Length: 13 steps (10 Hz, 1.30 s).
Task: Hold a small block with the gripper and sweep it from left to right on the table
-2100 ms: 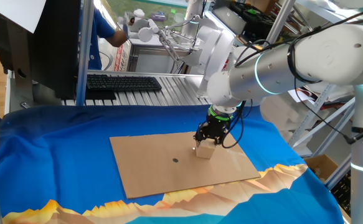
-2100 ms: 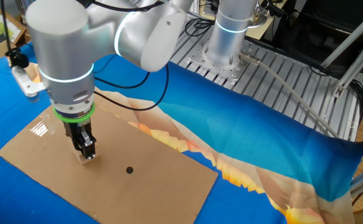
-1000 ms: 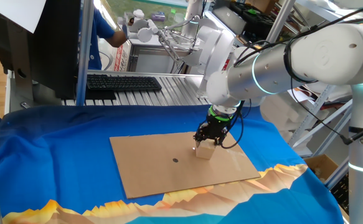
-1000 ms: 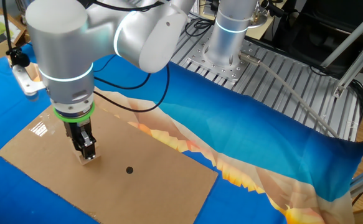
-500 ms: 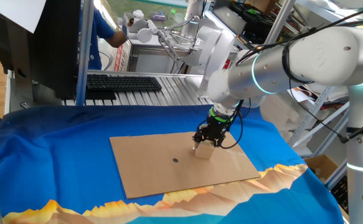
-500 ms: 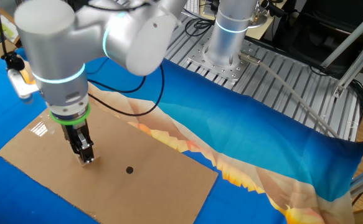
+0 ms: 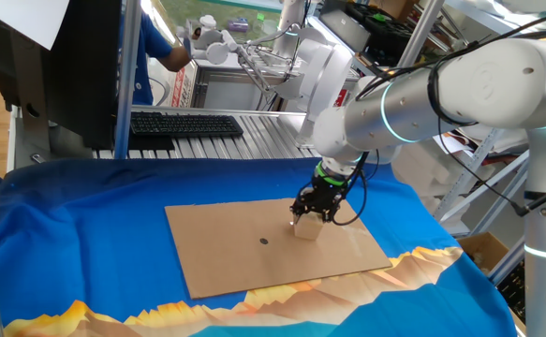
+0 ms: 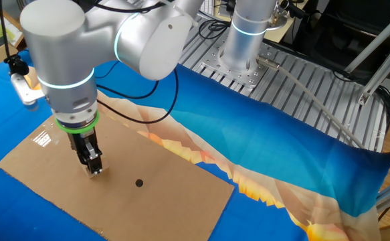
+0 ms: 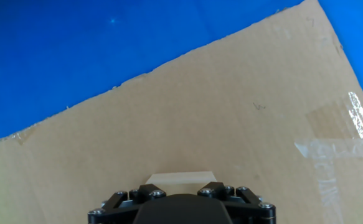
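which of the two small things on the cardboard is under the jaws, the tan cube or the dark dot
The small block, the tan cube right below the gripper. The dark dot lies apart on the bare cardboard sheet.

The arm [image 7: 460,84] is bulky, glossy white-grey, with glowing cyan bands at its joints. A green ring sits above the small black gripper [image 8: 93,167], black cables looping alongside, screws dotting its housing.

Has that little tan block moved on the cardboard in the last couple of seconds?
No. The small block sits the same distance from the dark dot on the cardboard sheet.
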Each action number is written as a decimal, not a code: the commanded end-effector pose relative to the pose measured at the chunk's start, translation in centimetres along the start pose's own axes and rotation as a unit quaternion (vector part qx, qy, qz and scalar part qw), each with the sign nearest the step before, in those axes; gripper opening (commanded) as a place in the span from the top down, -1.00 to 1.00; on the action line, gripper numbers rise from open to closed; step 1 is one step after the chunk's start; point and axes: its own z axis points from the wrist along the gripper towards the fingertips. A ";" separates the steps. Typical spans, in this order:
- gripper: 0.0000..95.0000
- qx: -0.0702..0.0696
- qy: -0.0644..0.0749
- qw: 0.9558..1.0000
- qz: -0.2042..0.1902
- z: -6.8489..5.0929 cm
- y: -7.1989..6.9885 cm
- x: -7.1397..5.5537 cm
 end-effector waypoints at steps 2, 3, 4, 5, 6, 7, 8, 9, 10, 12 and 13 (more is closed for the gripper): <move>-0.20 0.000 0.000 1.000 0.002 -0.2 0.1 0.2; -0.20 -0.002 0.001 1.000 0.002 -0.2 0.1 0.2; -0.20 -0.006 0.003 1.000 0.001 -0.2 0.1 0.2; -0.20 -0.005 0.003 1.000 0.001 -0.2 0.2 0.2; -0.20 -0.006 0.003 1.000 0.002 -0.2 0.2 0.2; -0.20 -0.008 0.004 1.000 0.001 -0.2 0.2 0.2; -0.20 -0.007 0.005 1.000 0.002 -0.3 0.2 0.3; -0.20 -0.007 0.004 1.000 0.002 -0.4 0.2 0.3; -0.20 -0.006 0.004 1.000 0.002 -0.4 0.2 0.3; -0.20 -0.007 0.005 1.000 0.002 -0.4 0.3 0.3; -0.20 -0.007 0.005 1.000 0.002 -0.4 0.3 0.3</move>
